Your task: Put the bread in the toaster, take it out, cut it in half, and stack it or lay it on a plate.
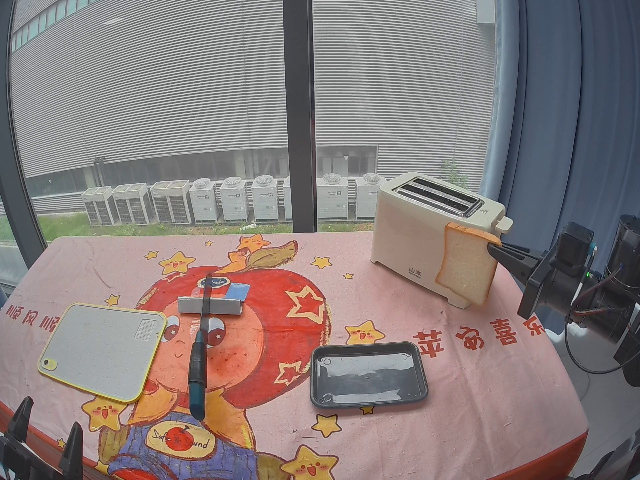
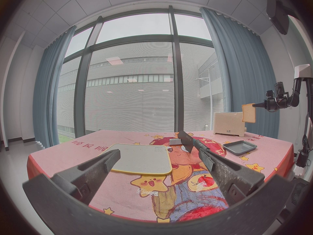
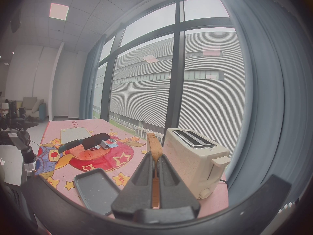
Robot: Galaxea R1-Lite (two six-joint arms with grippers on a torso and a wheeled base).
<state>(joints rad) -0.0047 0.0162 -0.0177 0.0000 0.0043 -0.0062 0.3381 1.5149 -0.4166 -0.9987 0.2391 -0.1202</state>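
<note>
My right gripper (image 1: 495,248) is shut on a slice of bread (image 1: 467,263), holding it in the air beside the near right corner of the cream toaster (image 1: 427,231). From the right wrist the bread (image 3: 154,147) stands edge-on between the fingers (image 3: 140,177), next to the toaster (image 3: 195,157), whose two slots are empty. The left wrist view shows the bread (image 2: 248,112) at the toaster's right end. A blue-handled knife (image 1: 199,348) leans on a small rest. A black tray (image 1: 369,373) lies at front centre. A white cutting board (image 1: 101,348) lies at the left. My left gripper (image 2: 159,167) is open at the table's front left corner.
A pink cartoon cloth (image 1: 280,301) covers the table. Blue curtains (image 1: 567,101) hang at the right behind the toaster. A window runs along the far edge.
</note>
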